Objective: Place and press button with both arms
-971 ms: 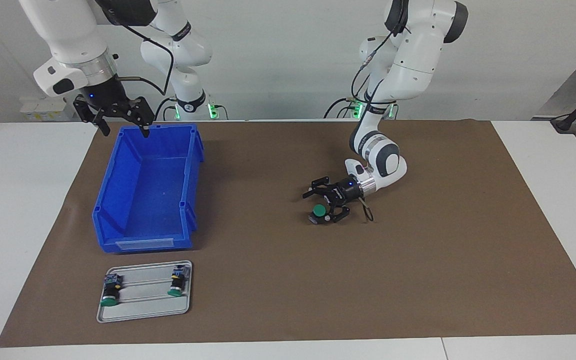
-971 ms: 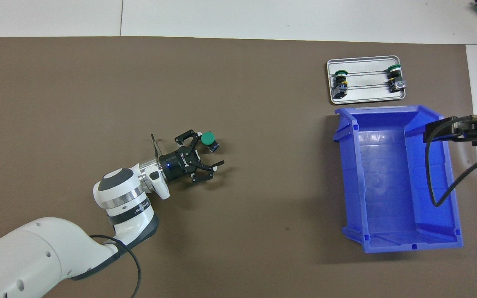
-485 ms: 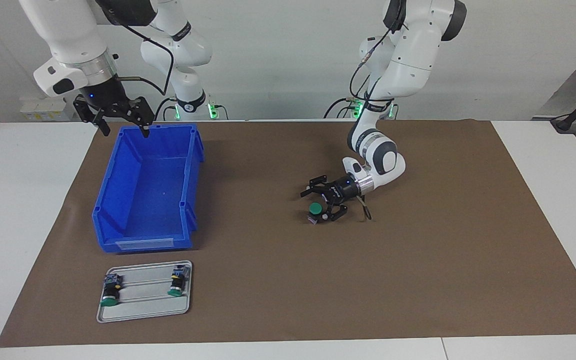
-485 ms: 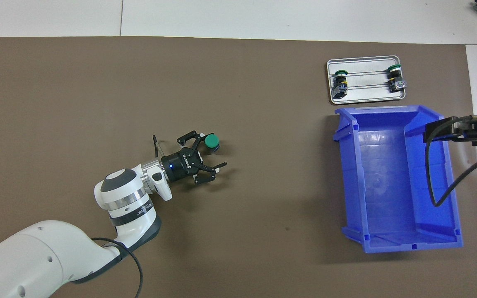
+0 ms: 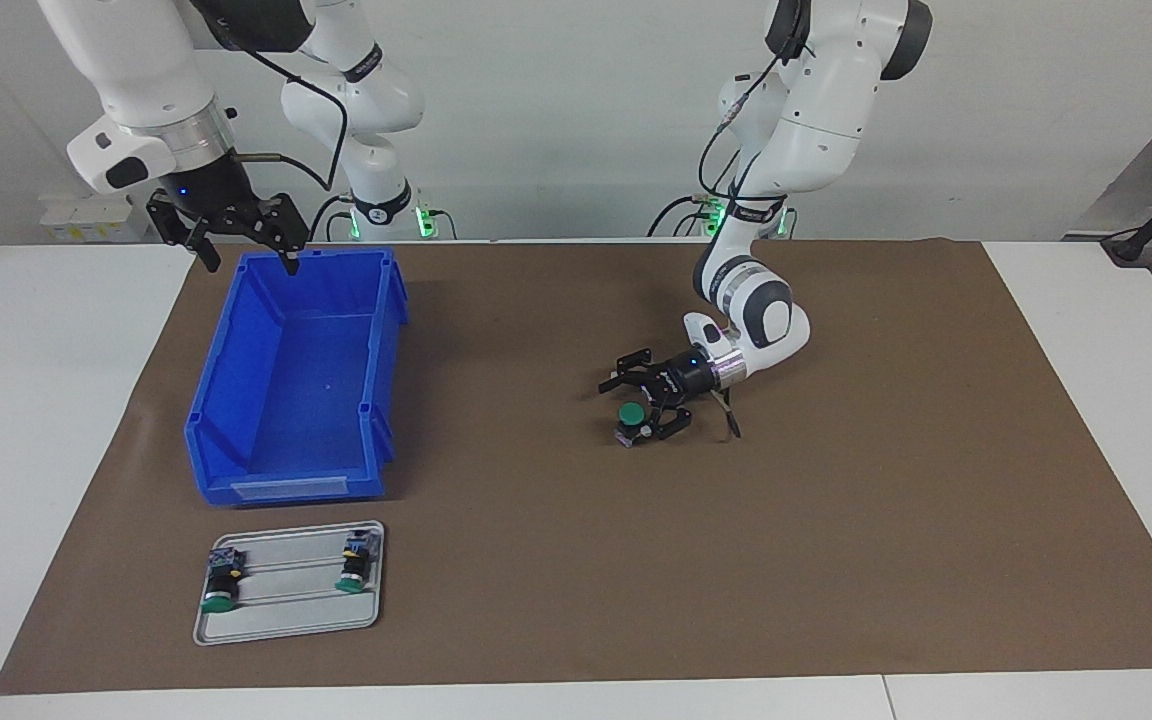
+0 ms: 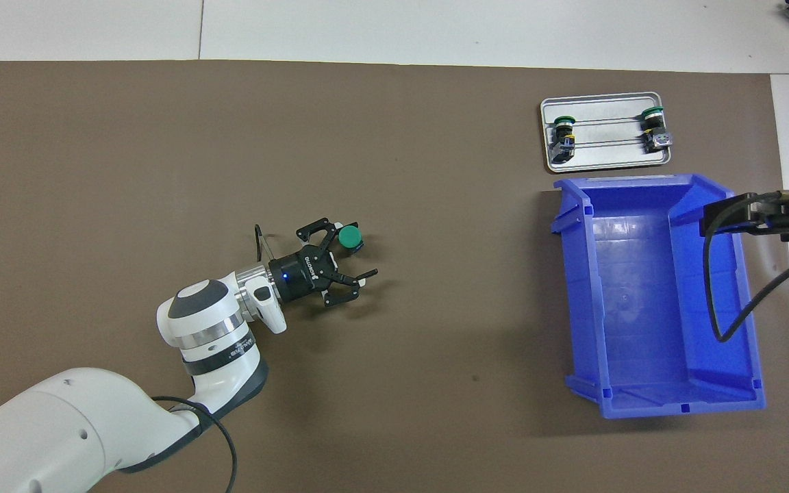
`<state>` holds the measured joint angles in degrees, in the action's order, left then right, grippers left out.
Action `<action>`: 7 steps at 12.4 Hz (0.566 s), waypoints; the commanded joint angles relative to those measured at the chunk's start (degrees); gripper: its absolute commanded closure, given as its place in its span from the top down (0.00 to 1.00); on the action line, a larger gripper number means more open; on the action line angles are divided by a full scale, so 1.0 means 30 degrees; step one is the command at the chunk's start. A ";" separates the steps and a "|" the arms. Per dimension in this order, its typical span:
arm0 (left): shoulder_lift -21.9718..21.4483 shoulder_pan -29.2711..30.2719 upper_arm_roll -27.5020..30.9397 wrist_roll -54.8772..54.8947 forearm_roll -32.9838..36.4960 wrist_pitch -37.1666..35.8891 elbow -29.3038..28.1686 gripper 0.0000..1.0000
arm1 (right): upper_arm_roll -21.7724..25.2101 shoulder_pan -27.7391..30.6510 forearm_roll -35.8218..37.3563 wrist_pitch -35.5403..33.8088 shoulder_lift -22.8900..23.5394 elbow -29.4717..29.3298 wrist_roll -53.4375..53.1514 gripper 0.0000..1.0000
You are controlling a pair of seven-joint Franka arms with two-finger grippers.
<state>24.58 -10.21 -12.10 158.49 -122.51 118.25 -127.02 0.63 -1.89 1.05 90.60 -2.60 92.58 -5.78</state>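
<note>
Two white robot arms work at a desk (image 5: 836, 560) covered by a brown mat.

The left claw (image 5: 639, 405) sits low over the middle of the mat, lying nearly flat, its fingers spread wide. The button (image 5: 630, 420) stands on the mat with its green cap up, between those spread fingers and close against one of them. The pictures do not settle whether that finger touches it. Nothing is gripped: the button appears to rest on the mat by its own weight.

The right claw (image 5: 241, 250) waits in the air over the rim of an empty blue bin (image 5: 236, 400) at the right arm's end of the desk, well apart from the button. Its fingers also stand wide and hold nothing.

Near the bin lies a small metal tray (image 5: 286, 620) carrying two more green-capped switches (image 5: 220, 583), lying on their sides.

Judging from this, the placing part looks about done: the button stands upright in the open. The pressing part is left, and the right arm has yet to take any share in it.
</note>
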 commanded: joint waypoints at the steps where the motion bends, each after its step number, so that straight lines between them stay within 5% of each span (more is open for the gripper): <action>1: -0.0898 -0.0113 -0.0009 0.2775 -0.0239 0.0279 -0.0931 0.95 | -0.0091 0.0133 -0.0350 -0.0024 -0.0451 0.0431 -0.0212 1.00; 7: -0.1163 -0.0200 -0.0009 0.2716 -0.0239 0.1064 -0.0961 0.95 | -0.0091 0.0133 -0.0350 -0.0024 -0.0451 0.0460 -0.0212 1.00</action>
<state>22.66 -10.32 -12.15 158.49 -122.45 119.15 -127.78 0.63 -1.89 1.05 90.60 -2.60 92.58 -5.78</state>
